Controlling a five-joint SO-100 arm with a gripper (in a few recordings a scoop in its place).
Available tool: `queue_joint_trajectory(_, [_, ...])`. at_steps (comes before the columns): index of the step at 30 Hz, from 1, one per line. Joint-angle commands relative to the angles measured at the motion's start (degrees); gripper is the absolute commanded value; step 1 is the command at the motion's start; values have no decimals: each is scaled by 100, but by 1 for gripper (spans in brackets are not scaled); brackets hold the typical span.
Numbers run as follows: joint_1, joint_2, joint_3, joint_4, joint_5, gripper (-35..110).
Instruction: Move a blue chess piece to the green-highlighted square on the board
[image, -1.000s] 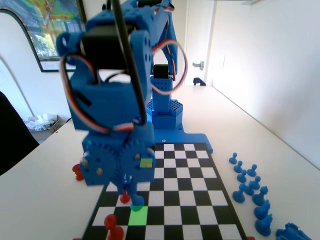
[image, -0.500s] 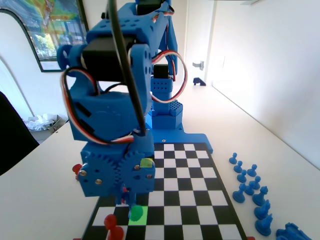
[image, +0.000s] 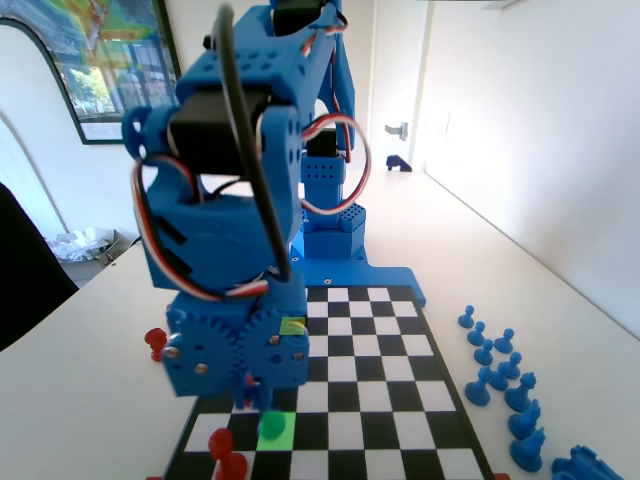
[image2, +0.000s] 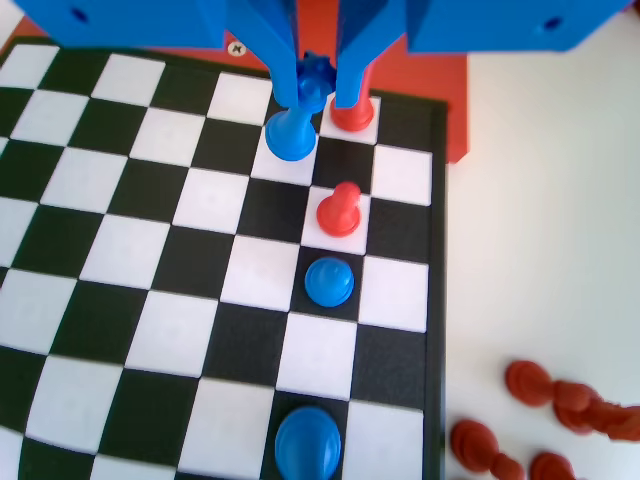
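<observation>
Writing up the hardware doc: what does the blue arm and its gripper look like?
The arm is all blue printed plastic with black servo blocks, a thick black cable and looped red-white-black wires. Gear teeth and silver screws show at the wrist. The gripper has two slim blue fingers.

Small blue pawn (image2: 293, 128), knobby head, flared base, upright on a white square near the board (image2: 150, 260) edge; green square (image: 275, 429) partly covered.

The blue plastic arm (image: 240, 200) is bending steeply forward and down, its two-fingered claw (image2: 318, 95) hanging low with both fingers closing around the head of a small blue chess piece (image2: 292, 128).
</observation>
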Motion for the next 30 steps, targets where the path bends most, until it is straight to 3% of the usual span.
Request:
queue_joint_trajectory(1, [44, 290, 0, 0, -97, 1])
queue_joint_trajectory(30, [53, 325, 158, -237, -53, 8])
